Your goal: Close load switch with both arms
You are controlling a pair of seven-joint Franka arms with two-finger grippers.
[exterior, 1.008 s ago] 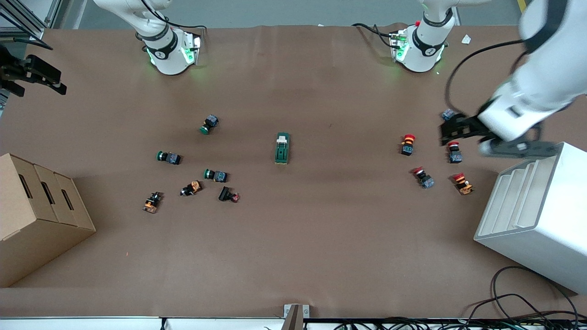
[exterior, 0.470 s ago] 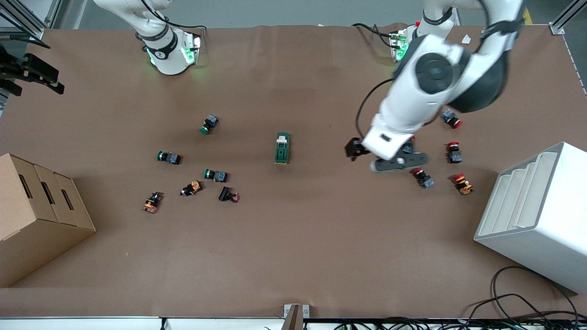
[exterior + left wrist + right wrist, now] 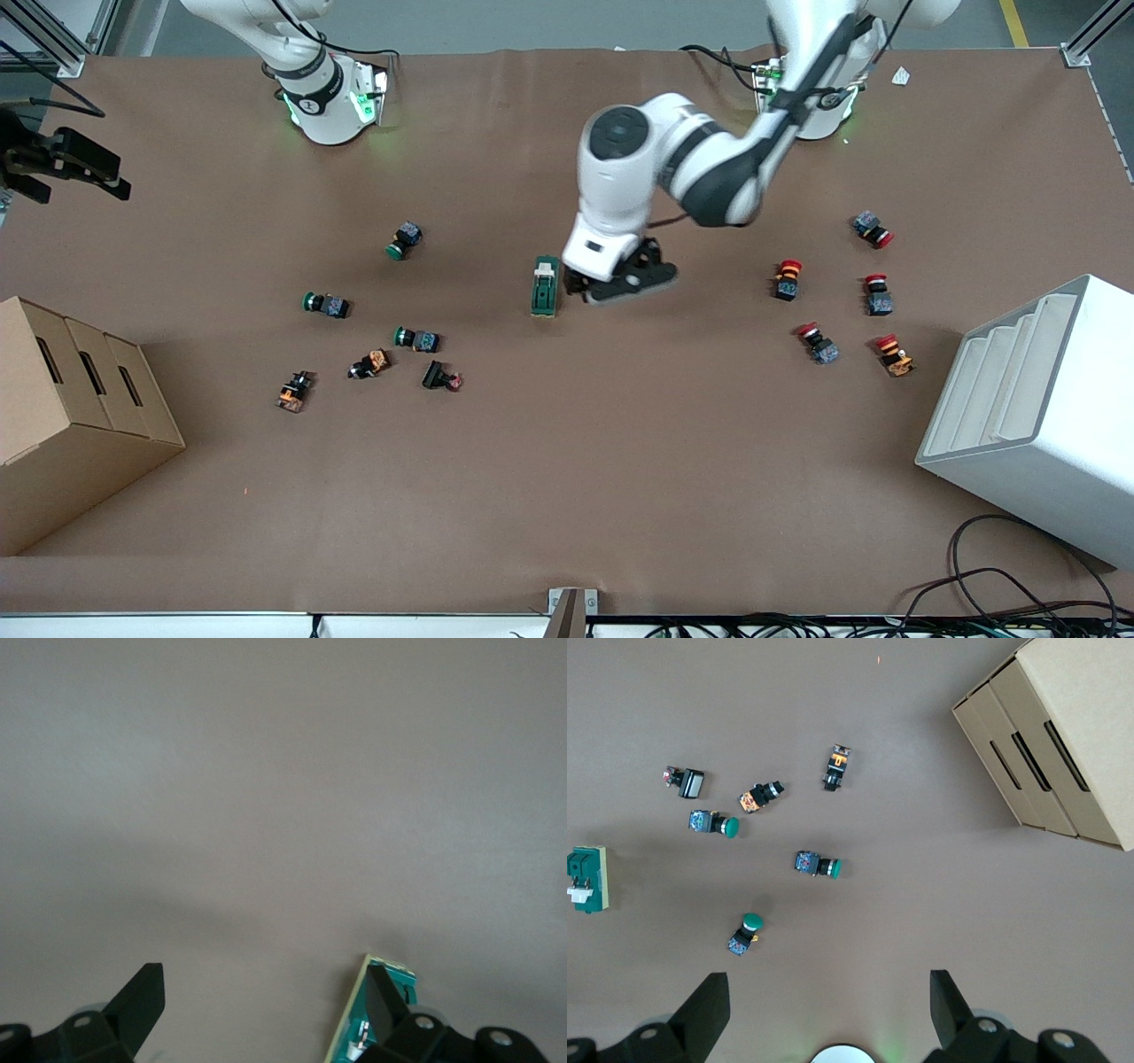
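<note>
**Left arm sweeps in beside the load switch**

Sweeping in from the red-button cluster at its own end of the desk within the last second, the left arm now holds the left tool (image 3: 576,285) just beside the load switch (image 3: 545,286), well above the desk. That switch lies mid-desk, lengthwise toward the front camera, its cream toggle (image 3: 546,265) at the end nearer the bases. Placing the tool at its flank probably prepares to brace or pinch the body before the toggle is thrown.

Fingers (image 3: 133,1001) on the left tool stand spread with nothing between them; only the left wrist view shows this, with the switch's green edge (image 3: 354,1019) just outside one finger. The right tool (image 3: 66,159) waits high at the right arm's end, spread and empty; its wrist view shows the switch (image 3: 586,879) alongside the green-capped buttons (image 3: 818,865) and cardboard box (image 3: 1063,735).
</note>
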